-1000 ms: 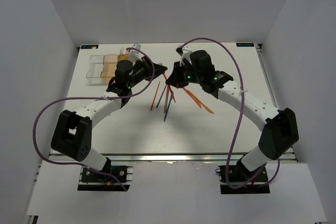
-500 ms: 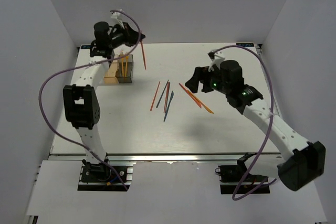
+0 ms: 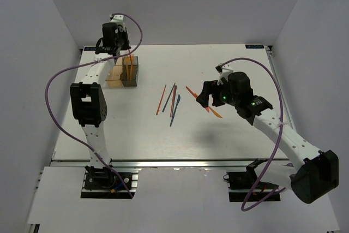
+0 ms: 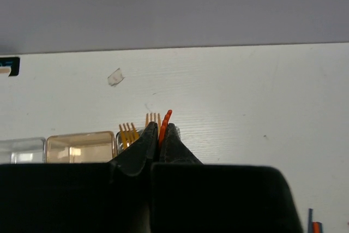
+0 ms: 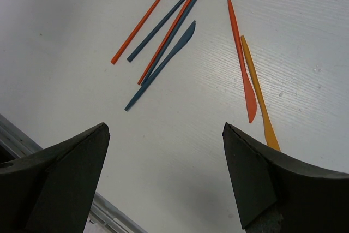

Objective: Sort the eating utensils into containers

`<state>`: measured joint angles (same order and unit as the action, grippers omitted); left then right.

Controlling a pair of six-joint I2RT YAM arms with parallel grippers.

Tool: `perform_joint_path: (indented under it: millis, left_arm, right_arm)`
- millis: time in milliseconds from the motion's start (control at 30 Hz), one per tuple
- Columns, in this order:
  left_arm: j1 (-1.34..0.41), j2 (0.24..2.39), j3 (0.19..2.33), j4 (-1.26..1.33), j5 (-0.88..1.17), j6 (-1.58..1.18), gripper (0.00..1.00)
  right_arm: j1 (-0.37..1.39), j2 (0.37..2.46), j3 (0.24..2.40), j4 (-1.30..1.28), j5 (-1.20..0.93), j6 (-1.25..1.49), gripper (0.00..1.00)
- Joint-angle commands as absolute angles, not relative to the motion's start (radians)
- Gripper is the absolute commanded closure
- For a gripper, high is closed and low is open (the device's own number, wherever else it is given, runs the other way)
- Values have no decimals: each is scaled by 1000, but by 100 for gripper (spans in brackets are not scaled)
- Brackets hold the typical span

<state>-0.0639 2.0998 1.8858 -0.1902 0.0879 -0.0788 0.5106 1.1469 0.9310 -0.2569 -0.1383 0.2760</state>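
The left gripper is pressed together on a thin orange-red utensil. Its narrow, blunt tip sticks out past the fingertips. Just beyond them, orange forks stand in the dark grey container. The left arm is stretched to the far back. The right gripper is wide apart above the table. In front of it lie a dark blue knife and a red knife.

White table is seen boxed in by plain white walls | pale scrap is spotted lying flat towards the far wall | metal rail is fitted along the near edge
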Motion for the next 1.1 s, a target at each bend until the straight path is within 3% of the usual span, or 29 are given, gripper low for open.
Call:
perform_joint_path:
  millis: [0, 433, 1067]
  left_arm:
    - [-64, 2045, 1803, -157, -46, -23, 100]
    - [-67, 2111, 1796, -94, 58, 18, 100]
    - [-118, 2189, 1815, -127, 57, 78, 98]
  right_arm:
    - [508, 1140, 940, -233, -150, 255, 11]
    - [508, 1141, 928, -233, -143, 249, 11]
    - [508, 1183, 923, -225, -132, 241, 11]
